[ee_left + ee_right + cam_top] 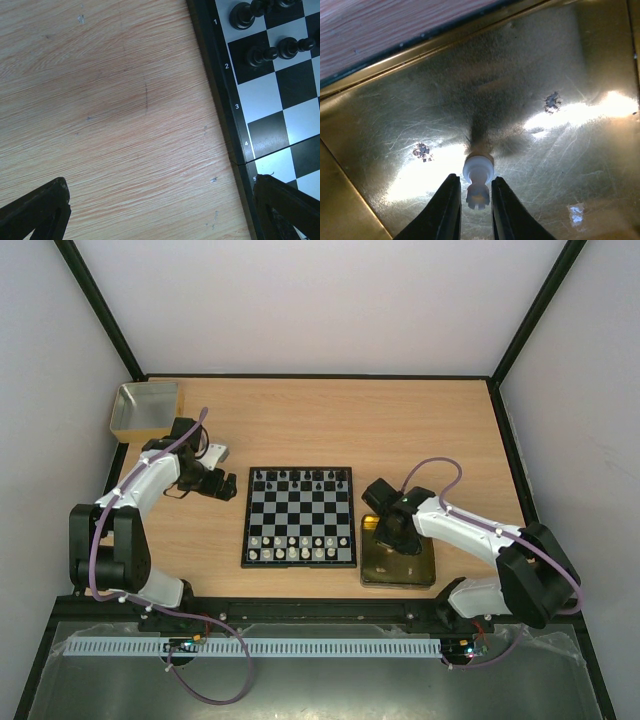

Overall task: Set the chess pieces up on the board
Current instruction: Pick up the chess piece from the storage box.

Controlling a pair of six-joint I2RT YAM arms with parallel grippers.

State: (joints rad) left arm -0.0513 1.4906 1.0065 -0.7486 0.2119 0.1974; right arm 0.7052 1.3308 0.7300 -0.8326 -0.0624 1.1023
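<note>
The board (300,512) lies mid-table, with black chess pieces (300,478) along its far rows and white ones (295,548) along its near rows. My right gripper (475,179) hangs low over the gold tray (560,150). Its fingers stand narrowly apart on either side of a white rook (479,167), which stands on the tray with a thin gap showing on each side. My left gripper (160,190) is wide open over bare wood just left of the board's edge (227,115), with nothing between its fingers. Black pieces (260,55) show at that corner.
The gold tray (420,570) sits right of the board by the near edge. A yellowish square box (147,408) stands at the far left corner. Black frame posts and white walls close in the table.
</note>
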